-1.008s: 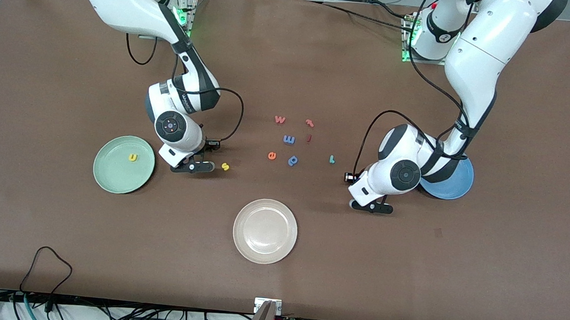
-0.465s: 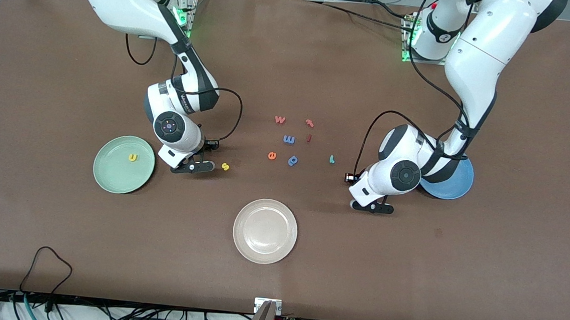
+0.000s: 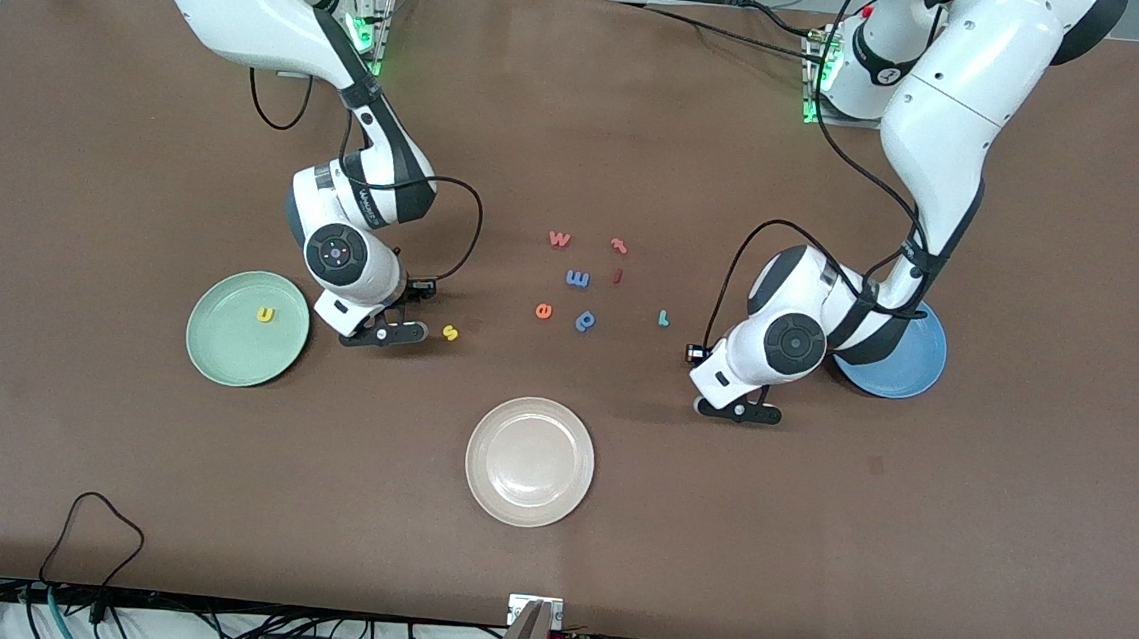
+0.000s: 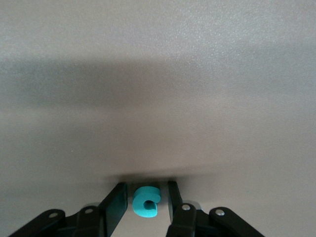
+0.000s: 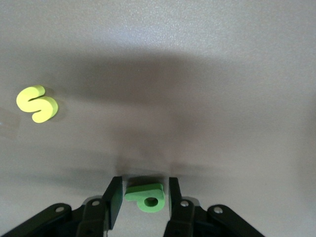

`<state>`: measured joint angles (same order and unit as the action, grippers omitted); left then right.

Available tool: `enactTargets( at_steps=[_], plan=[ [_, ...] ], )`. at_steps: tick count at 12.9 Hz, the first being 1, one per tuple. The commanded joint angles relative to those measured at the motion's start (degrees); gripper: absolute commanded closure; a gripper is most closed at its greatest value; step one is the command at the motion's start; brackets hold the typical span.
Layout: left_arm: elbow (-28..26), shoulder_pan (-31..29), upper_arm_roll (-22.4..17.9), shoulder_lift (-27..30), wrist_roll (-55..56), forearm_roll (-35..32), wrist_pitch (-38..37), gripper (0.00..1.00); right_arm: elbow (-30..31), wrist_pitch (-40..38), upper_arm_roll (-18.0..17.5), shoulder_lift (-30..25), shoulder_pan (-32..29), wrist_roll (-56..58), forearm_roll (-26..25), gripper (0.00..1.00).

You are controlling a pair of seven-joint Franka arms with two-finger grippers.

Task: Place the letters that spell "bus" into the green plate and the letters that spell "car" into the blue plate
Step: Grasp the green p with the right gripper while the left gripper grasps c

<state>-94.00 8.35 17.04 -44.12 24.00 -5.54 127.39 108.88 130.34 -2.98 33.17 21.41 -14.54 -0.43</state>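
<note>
My right gripper [image 3: 381, 331] is low at the table between the green plate [image 3: 216, 355] and the yellow s [image 3: 449, 332]. In the right wrist view this gripper [image 5: 144, 181] is part open around the green b [image 5: 145, 197], which nearly spans the gap. The s [image 5: 37, 103] lies off to one side. A yellow u [image 3: 267, 314] lies in the green plate. My left gripper [image 3: 737, 411] is low beside the blue plate [image 3: 917, 369], which its arm half hides. In the left wrist view this gripper [image 4: 146, 186] is open around the teal c [image 4: 145, 201], with a thin gap on each side. The teal-blue r [image 3: 663, 317] lies near it. The a lies between the arms.
A cream plate [image 3: 529, 462] sits nearest the front camera, mid-table. Several loose letters lie between the arms. Among them are an orange w [image 3: 559, 239], an orange e [image 3: 543, 311] and the blue a. Cables trail from both wrists.
The left elbow has shifted a little toward mid-table, away from the blue plate. The right gripper has crept slightly toward the green plate. The loose letters have not moved.
</note>
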Motion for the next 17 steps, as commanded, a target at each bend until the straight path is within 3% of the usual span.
enactTargets(
  at_steps=[1,6,9,11,14,17],
  plan=[
    [0.4,1.4,-0.69,-1.14,1.14,-0.7,-0.21,0.61,1.42,-0.35,-0.45,-1.44,-0.4,0.3,-0.45,0.54],
    [0.4,1.49,-0.6,-1.14,0.79,-0.79,-0.21,0.94,2.3,-0.44,-0.45,-1.44,-0.32,0.39,-0.45,0.54],
    [0.66,0.27,-0.69,0.52,0.44,-0.87,-2.65,0.95,2.3,-0.44,-0.45,-1.44,-0.23,0.47,-0.45,0.54],
    [1.1,-2.36,-1.13,4.64,-0.35,-2.0,-9.5,0.95,2.3,-0.44,-0.45,-1.44,-0.31,0.82,-0.45,0.59],
    [0.31,-10.26,-1.04,8.87,-6.13,-3.77,-17.76,0.95,2.3,-0.35,-0.45,-1.44,-0.31,1.0,-0.45,0.79],
    [-4.59,-19.84,-0.61,11.16,-17.37,-3.77,-19.37,0.95,1.87,-0.35,-0.27,-2.84,-1.19,2.83,-0.37,0.82]
  ],
)
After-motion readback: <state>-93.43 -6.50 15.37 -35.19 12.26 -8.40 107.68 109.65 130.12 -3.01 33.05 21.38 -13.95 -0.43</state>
